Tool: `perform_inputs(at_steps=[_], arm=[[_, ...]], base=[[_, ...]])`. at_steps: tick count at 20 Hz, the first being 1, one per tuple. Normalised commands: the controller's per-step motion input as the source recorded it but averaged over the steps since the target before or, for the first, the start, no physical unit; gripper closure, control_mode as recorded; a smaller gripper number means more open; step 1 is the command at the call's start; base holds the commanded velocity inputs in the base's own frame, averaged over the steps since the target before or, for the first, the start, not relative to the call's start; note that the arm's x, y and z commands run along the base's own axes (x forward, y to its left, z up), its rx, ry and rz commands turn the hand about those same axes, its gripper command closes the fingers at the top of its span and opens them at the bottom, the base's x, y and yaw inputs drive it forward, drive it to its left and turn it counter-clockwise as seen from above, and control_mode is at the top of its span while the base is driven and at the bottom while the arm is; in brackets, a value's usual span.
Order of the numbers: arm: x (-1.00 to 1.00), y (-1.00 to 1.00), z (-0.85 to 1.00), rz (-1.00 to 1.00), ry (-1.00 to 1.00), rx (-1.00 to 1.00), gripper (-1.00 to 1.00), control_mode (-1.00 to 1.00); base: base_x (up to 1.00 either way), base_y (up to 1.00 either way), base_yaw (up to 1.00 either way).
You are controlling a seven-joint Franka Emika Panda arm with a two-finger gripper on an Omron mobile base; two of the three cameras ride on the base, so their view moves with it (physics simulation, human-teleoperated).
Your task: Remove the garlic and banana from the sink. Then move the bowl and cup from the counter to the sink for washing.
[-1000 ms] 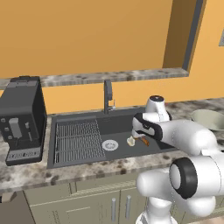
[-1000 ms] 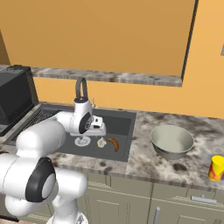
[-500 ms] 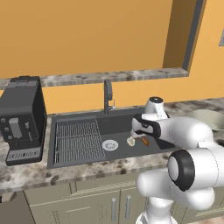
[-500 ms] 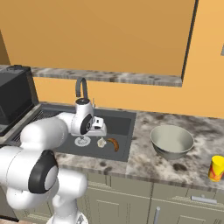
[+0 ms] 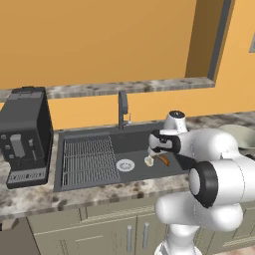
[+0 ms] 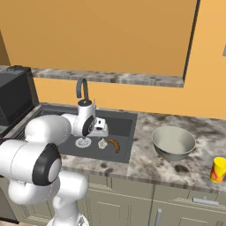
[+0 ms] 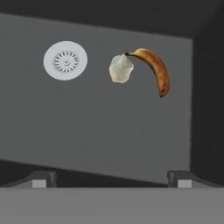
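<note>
The garlic (image 7: 120, 68) and the banana (image 7: 154, 68) lie touching on the floor of the dark sink (image 5: 134, 142), right of the round drain (image 7: 65, 60). My gripper (image 7: 112, 179) hangs open above the basin with nothing between its fingers. It hovers just over the garlic (image 5: 148, 160) and the banana (image 5: 164, 160) in the left base view. From the right, the gripper (image 6: 100, 128) is above the garlic (image 6: 102, 143) and the banana (image 6: 114, 145). The grey bowl (image 6: 173, 142) and the yellow cup (image 6: 218, 169) stand on the counter right of the sink.
A dark faucet (image 5: 122, 107) rises behind the basin. A ribbed rack (image 5: 89, 159) takes up the sink's left part. A black coffee machine (image 5: 25, 134) stands on the counter at far left. Marbled counter runs along the front edge.
The hand has shifted only slightly above the sink. The garlic, banana, bowl and cup lie where they were, and the jaws have stayed open.
</note>
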Motion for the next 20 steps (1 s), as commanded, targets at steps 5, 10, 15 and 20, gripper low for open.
perform_inputs(at_steps=[5,10,15,20], arm=[[0.11,0.00,-0.06,-0.02,-0.02,0.00,-1.00,-1.00],[0.09,0.00,-0.02,-0.02,0.00,0.04,-1.00,-1.00],[0.09,0.00,0.00,-0.01,0.00,0.04,-1.00,-1.00],[0.08,0.01,-0.01,0.00,0.00,0.01,-1.00,-1.00]], base=[[0.00,0.00,0.00],[0.00,0.00,0.00],[0.00,0.00,0.00],[0.00,0.00,0.00]])
